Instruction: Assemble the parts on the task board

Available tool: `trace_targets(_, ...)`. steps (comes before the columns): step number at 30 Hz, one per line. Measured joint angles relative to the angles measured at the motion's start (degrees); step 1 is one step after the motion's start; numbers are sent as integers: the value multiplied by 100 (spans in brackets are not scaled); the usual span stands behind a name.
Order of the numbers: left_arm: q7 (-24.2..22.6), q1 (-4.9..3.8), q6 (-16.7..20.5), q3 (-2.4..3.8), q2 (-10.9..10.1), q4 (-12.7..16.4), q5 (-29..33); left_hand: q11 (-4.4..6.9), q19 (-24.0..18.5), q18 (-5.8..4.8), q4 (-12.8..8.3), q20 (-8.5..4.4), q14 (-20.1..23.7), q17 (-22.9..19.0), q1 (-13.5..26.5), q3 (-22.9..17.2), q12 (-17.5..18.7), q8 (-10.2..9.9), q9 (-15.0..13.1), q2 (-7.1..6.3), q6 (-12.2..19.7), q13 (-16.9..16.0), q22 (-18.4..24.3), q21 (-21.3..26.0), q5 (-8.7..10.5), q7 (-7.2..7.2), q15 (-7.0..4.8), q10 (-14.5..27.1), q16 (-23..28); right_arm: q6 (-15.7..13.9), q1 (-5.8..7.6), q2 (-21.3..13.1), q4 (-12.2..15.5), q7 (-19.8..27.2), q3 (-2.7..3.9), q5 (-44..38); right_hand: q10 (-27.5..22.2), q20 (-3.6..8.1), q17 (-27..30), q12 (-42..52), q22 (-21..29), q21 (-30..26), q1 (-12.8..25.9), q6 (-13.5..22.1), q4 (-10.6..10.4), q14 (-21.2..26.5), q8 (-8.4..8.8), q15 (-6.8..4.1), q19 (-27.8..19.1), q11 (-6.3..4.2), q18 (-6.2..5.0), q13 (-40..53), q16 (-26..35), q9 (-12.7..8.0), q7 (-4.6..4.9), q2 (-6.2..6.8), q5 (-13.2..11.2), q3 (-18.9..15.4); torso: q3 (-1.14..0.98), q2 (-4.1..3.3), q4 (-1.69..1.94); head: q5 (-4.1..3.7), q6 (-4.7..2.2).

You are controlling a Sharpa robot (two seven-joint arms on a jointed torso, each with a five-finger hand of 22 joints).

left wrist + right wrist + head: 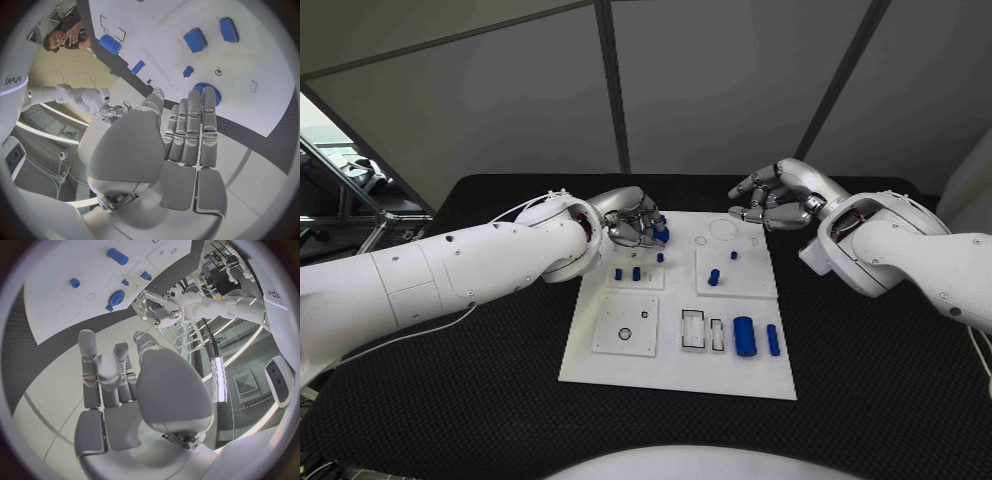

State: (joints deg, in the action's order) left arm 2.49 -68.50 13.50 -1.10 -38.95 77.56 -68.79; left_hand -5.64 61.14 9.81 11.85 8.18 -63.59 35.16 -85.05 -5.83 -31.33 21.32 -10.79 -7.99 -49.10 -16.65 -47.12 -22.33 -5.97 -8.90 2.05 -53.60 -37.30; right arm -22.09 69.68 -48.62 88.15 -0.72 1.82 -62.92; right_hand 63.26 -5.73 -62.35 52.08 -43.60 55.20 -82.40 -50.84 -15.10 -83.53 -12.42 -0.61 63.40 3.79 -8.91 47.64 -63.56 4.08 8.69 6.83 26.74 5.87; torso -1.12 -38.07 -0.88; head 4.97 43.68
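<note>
Now the left hand (635,222) is at the upper left corner of the white board (678,372), just left of the picture's centre, and its fingers curl around a small blue round part (659,234) with ridges. In the left wrist view this blue gear (206,93) lies at the fingertips (201,102), on the board. Whether the fingers really hold it or only touch it, I cannot tell.

The right hand (783,197) hovers at the upper right of the board, fingers loosely bent, holding nothing. Other blue pieces (746,336) wait at the lower right of the board.

I judge the step is picking up the gear. Next, the hand must lift it and carry it to its peg.
</note>
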Motion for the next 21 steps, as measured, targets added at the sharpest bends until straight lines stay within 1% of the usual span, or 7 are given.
trace_targets(6, -120, -2, -1, -86, 179, -165, -643, 19, 252, 0, -48, -43, -174, -1, 0, 143, 74, -156, 174, 0, -160, 200, 34, -24, 0, 21, -34, -20, -312, 0, 0, 10, 2, 0, 0, 0, 0, 0, 0, 0, 0, 0, 0, 0, 0, 0, 0, 0, 0, 0, 0, 0, 0, 0, 0, 0, 0, 0, 0, -1, 1, -3, -15)
trace_targets(9, -128, -2, -34, -117, 268, -251, -943, 19, 412, -1, -80, -76, -315, 87, -5, 175, 153, -221, 254, 5, -247, 321, -43, -160, 0, 38, -47, -21, -615, 0, 0, 15, 3, 0, 0, 0, 0, 0, 0, 0, 0, 0, 0, 0, 0, 0, 0, 0, 0, 0, 0, 0, 0, 0, 0, 0, 0, 0, 1, -2, 1, -2, -18)
trace_targets(11, -127, -2, -74, -129, 329, -314, -1120, 16, 541, -1, -94, -95, -429, 174, -56, 190, 226, -283, 309, 56, -327, 415, -151, -303, 0, 43, -67, -24, -900, 0, 0, 19, 3, 0, 0, 0, 0, 0, 0, 0, 0, 0, 0, 0, 0, 0, 0, 0, 0, 0, 0, 0, 0, 0, 0, 0, 0, 0, 1, -2, 1, -2, -13)
trace_targets(13, -119, -2, -116, -134, 377, -368, -1252, 45, 744, -1, -94, -133, -693, 591, -86, 189, 305, -355, 378, 86, -426, 533, -432, -673, 0, 66, -98, -65, -1540, 0, 0, 23, 3, 0, 0, 0, 0, 0, 0, 0, -1, 0, 0, 0, 0, 0, 0, 0, 0, 0, 0, 1, 0, 0, 0, 0, 0, 0, 1, -1, 1, -5, -4)
trace_targets(16, -99, -2, -204, -144, 450, -450, -1429, 65, 1032, -1, -109, -155, -944, 1188, -99, 175, 420, -459, 456, 99, -527, 671, -1084, -1563, 0, 82, -112, -180, -2295, 0, 0, 28, 2, 0, 0, 0, 0, 0, 0, 0, -1, 0, 0, 0, 0, 0, 0, 0, 0, 0, 0, 1, 0, 0, 0, 0, 0, 0, 1, -1, 1, -9, 3)
trace_targets(20, -65, -2, -315, -163, 540, -552, -1584, 58, 1109, -14, -135, -163, -1012, 1436, -99, 148, 546, -541, 521, 99, -579, 790, -1509, -2101, 0, 72, -113, -206, -2681, 1, 0, 30, 2, 0, 0, 0, 0, 0, 0, 0, -1, 0, 0, 0, 0, 0, 0, 0, 0, 0, 0, 1, 0, 0, 0, 0, 0, 0, 1, 0, 1, -20, 12)
trace_targets(21, -58, -1, -337, -170, 559, -573, -1610, 50, 1146, -185, -136, -159, -1013, 1474, -99, 147, 563, -568, 531, 99, -579, 809, -1582, -2191, 0, 72, -113, -214, -2739, 1, 0, 30, 2, 0, 0, 0, 0, 0, 0, 0, -1, 0, 0, 0, 0, 0, 0, 0, 0, 0, 0, 1, 0, 0, 0, 0, 0, 0, 1, 0, 1, -20, 12)
